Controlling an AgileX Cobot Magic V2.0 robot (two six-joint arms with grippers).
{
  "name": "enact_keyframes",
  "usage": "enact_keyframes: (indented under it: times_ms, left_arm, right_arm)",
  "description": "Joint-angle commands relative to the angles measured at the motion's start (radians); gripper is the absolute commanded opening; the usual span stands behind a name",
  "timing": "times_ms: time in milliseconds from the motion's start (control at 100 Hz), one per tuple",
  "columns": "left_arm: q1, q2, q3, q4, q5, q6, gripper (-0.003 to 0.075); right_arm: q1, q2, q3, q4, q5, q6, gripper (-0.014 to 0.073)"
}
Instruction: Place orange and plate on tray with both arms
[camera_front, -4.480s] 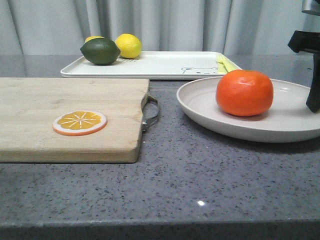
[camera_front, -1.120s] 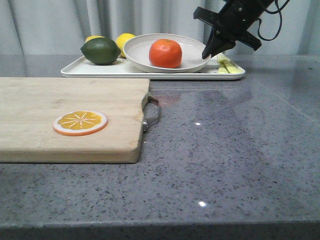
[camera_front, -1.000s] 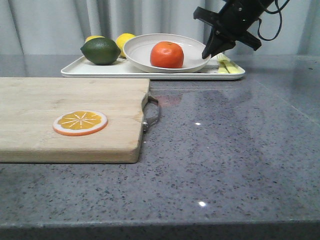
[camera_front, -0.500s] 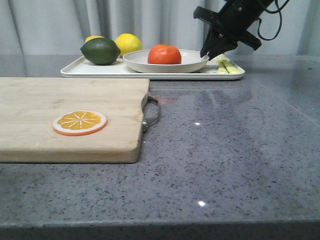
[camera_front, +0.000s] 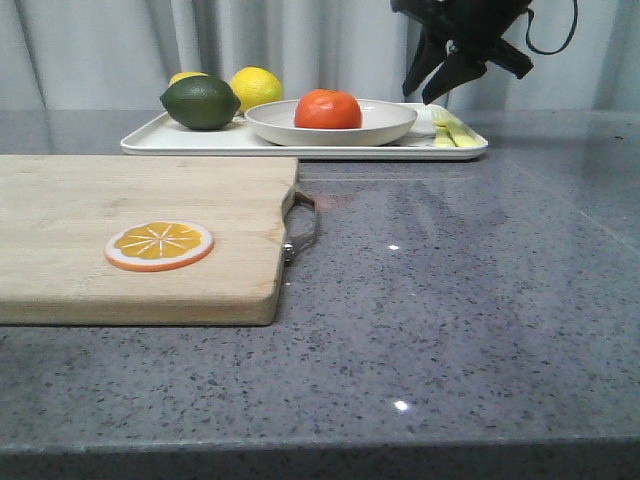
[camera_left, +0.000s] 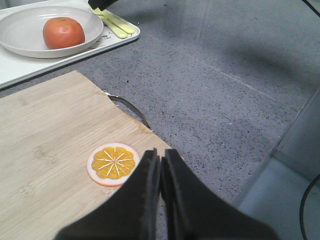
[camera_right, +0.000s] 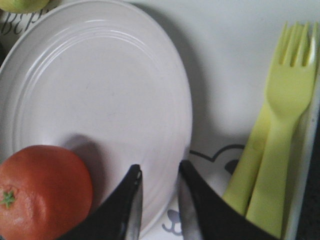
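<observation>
The orange sits in the off-white plate, and the plate lies flat on the white tray at the back. My right gripper hangs open just above the plate's right rim, holding nothing. In the right wrist view the gripper has one jaw on each side of the rim line of the plate, with the orange beside it. My left gripper is shut and empty over the corner of the cutting board. The left wrist view also shows the orange and the plate.
A wooden cutting board with a metal handle holds an orange slice disc. A dark green lime and a yellow lemon sit on the tray's left part. Yellow cutlery lies on its right edge.
The plate with the orange went from tilted to flat on the tray. My right gripper let go of its rim and rose a little. The left arm has not visibly moved.
</observation>
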Motion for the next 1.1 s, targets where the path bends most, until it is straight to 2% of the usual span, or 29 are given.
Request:
enact_keyframes:
  times_ms: [0, 140, 620, 910, 1090]
  left_arm:
    - [0.001, 0.004, -0.03, -0.013, -0.072, -0.003, -0.0019]
    - [0.001, 0.004, -0.029, -0.013, -0.072, -0.003, -0.0019]
    - [0.001, 0.004, -0.028, -0.013, -0.068, -0.003, -0.0019]
    - [0.001, 0.004, -0.028, -0.013, -0.068, -0.003, -0.0019]
    - [0.001, 0.004, -0.028, -0.02, -0.068, -0.003, -0.0019]
  right_arm:
    - [-0.007, -0.098, -0.034, -0.005, 0.016, -0.003, 0.0074]
    - [-0.007, -0.117, -0.034, -0.041, 0.097, -0.003, -0.0075]
    - [-0.005, -0.224, -0.008, -0.048, 0.191, -0.003, -0.0063]
    - [-0.002, -0.369, 0.233, -0.102, 0.164, -0.015, -0.0068]
    - [0.018, -0.493, 0.436, -0.116, 0.063, -0.055, -0.0068]
